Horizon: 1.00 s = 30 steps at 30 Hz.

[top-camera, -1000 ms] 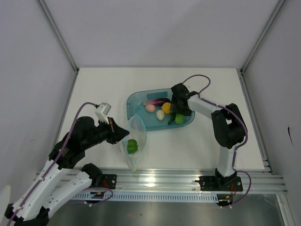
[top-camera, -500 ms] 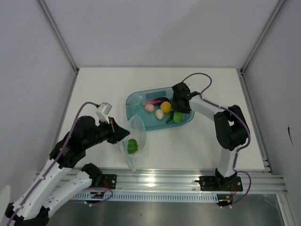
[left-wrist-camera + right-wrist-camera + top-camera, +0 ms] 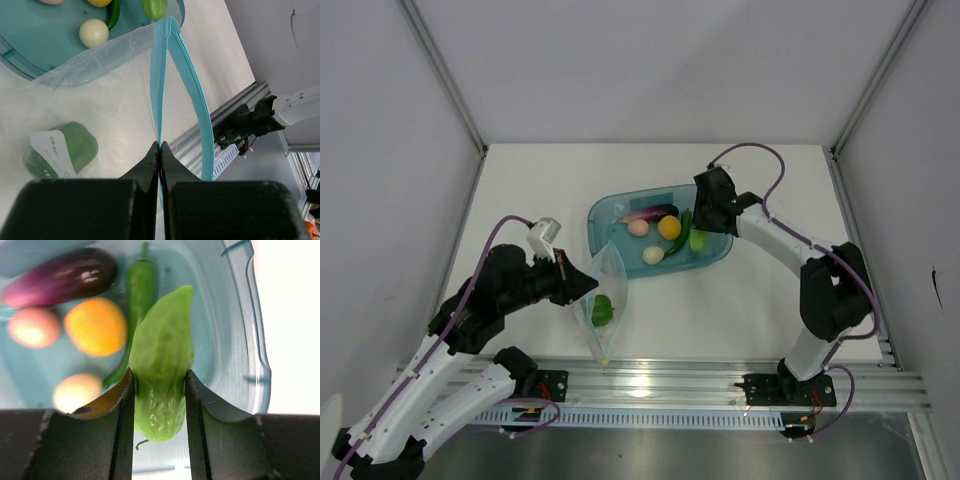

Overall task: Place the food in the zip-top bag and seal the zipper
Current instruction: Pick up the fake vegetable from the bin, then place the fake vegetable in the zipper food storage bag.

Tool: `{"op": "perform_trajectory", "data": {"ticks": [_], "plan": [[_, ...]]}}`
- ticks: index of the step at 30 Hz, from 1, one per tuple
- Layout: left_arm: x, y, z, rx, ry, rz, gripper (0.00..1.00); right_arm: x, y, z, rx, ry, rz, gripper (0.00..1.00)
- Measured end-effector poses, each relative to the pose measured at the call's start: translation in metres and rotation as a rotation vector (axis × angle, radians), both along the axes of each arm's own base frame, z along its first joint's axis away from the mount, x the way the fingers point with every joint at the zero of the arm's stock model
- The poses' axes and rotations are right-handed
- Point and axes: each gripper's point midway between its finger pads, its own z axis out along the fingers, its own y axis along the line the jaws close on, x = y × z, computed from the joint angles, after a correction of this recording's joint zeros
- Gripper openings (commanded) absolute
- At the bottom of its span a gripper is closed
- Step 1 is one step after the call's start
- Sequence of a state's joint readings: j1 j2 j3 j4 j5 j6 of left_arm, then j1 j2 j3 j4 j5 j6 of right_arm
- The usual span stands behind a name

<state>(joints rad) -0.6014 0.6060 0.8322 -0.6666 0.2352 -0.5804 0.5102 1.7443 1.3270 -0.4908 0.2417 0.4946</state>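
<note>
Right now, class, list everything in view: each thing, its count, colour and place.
Translucent plastic tray: one, teal, mid-table.
Glossy toy eggplant: one, purple, in tray.
Round toy ball: one, orange-yellow, in tray.
Small toy ball: one, pink, in tray.
Toy egg: one, cream, in tray.
Long toy vegetable: one, dark green, in tray.
Pointed toy chunk: one, bright green, gripped at tray's right end.
Crinkly zip-top bag: one, clear, at tray's near-left corner.
Zipper strip: one, light teal, bag mouth.
Labelled toy piece: one, green, inside bag.
Left hand: one, black, pinching zipper strip.
Right hand: one, black, closed on chunk.
</note>
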Motion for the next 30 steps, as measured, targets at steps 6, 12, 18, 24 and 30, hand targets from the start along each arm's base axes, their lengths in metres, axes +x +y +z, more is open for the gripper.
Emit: {"op": "perform_trajectory", "data": {"ticks": [6, 12, 18, 24, 30], "plan": [[0.002, -0.008, -0.007, -0.003, 0.053, -0.02, 0.01, -0.052, 0.037, 0.079, 0.12, -0.185, 0.163, 0.0], [0.004, -0.01, -0.01, 0.0, 0.074, -0.012, 0.01, -0.135, 0.103, 0.176, 0.345, -0.386, 0.415, 0.0], [0.003, -0.009, -0.008, -0.014, 0.077, -0.002, 0.01, -0.202, 0.142, 0.22, 0.496, -0.452, 0.578, 0.0], [0.004, -0.01, -0.008, -0.017, 0.083, 0.003, 0.01, -0.247, 0.169, 0.225, 0.537, -0.459, 0.691, 0.0], [0.004, -0.007, -0.004, -0.032, 0.078, 0.024, 0.01, -0.257, 0.188, 0.206, 0.521, -0.445, 0.679, 0.0]]}}
